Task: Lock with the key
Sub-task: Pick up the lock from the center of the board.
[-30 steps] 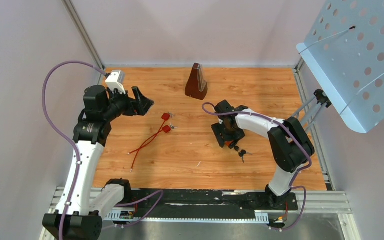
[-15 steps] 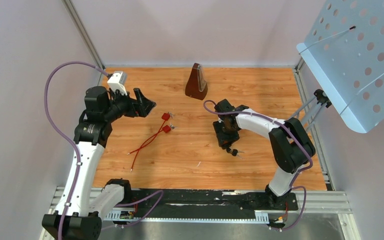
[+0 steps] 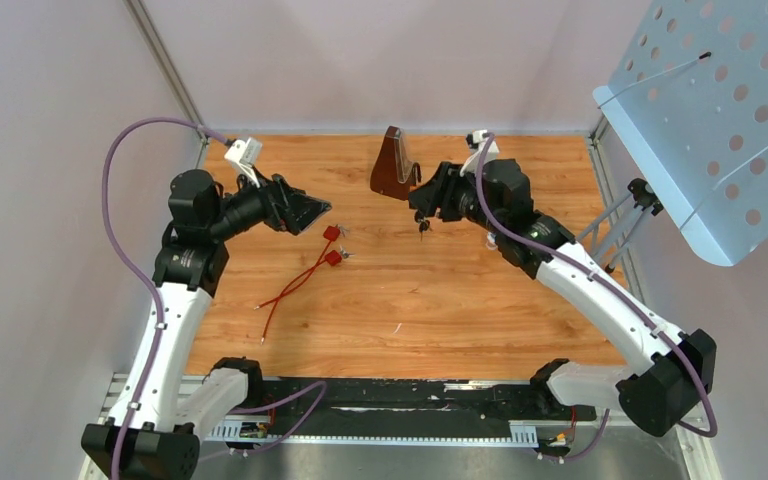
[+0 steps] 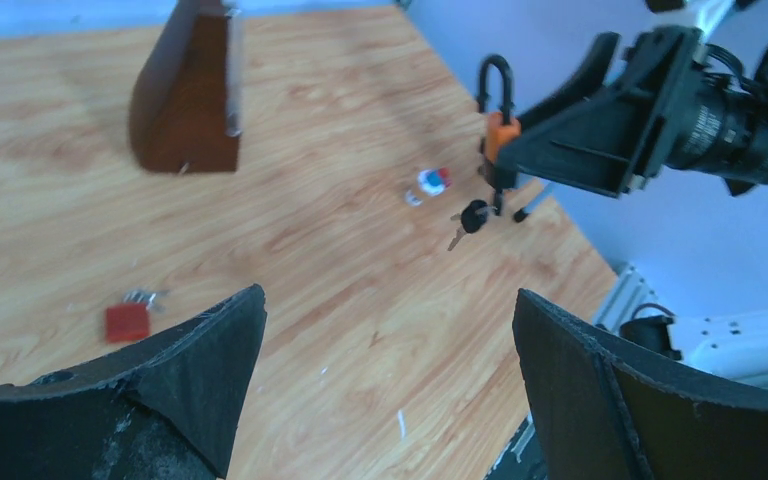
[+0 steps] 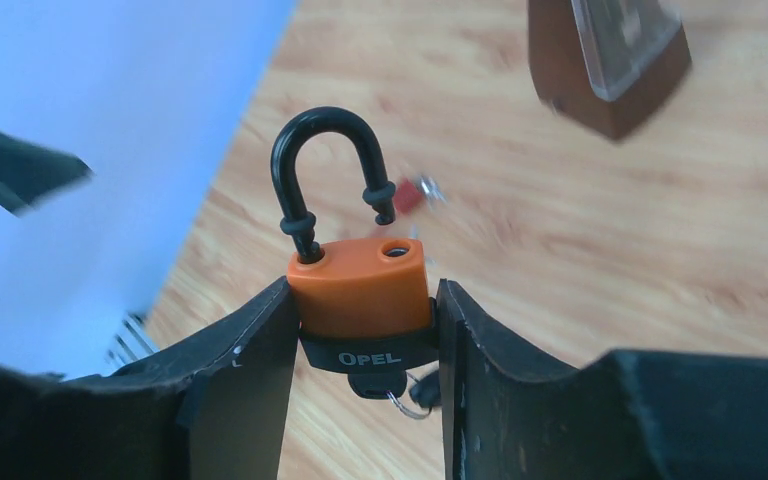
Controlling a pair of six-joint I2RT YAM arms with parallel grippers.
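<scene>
Padlock point(image 5: 360, 290): in the air, just right of the metronome point(image 3: 393, 163), loop open.
Key point(image 4: 473, 215): hanging under the padlock.
Right jaws: clamped on the padlock.
Left jaws: wide apart, left of the metronome.

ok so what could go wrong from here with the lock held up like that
1. The right gripper pinches the padlock by its sides in mid-air; pressing its open shackle shut could twist it loose.
2. The keys dangle under it and may swing away from the open left gripper.
3. The metronome stands close by and could get knocked.
</scene>
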